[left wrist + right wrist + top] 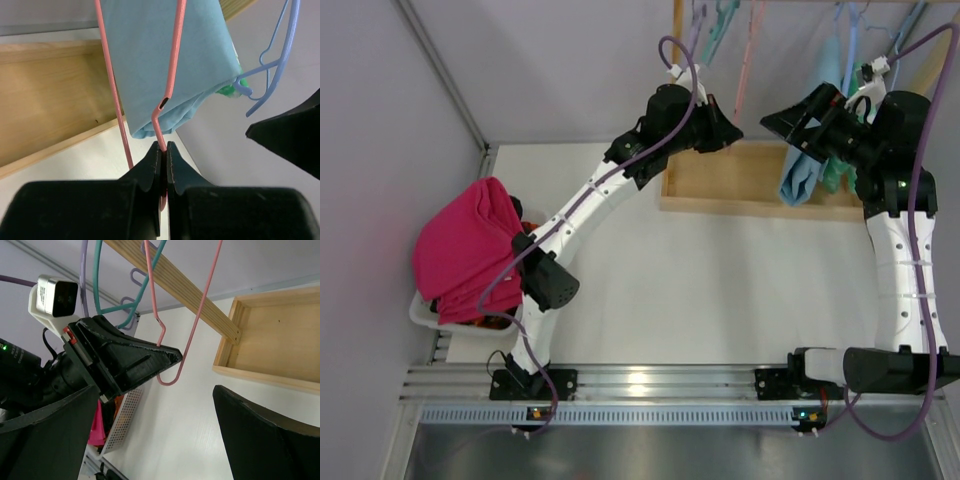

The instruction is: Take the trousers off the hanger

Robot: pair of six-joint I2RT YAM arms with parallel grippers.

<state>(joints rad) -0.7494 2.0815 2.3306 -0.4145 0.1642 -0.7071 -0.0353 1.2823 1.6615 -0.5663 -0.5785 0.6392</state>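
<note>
Left wrist view: my left claw pinches the thin pink wire hanger at centre. The light blue cloth trousers hang beyond, top centre, long axis vertical, nearer my wide-open right claw.

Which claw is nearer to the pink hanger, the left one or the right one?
Left. The left claw is shut on the lower wire of the pink hanger. The right claw stands open, apart from it, by the blue trousers.
</note>
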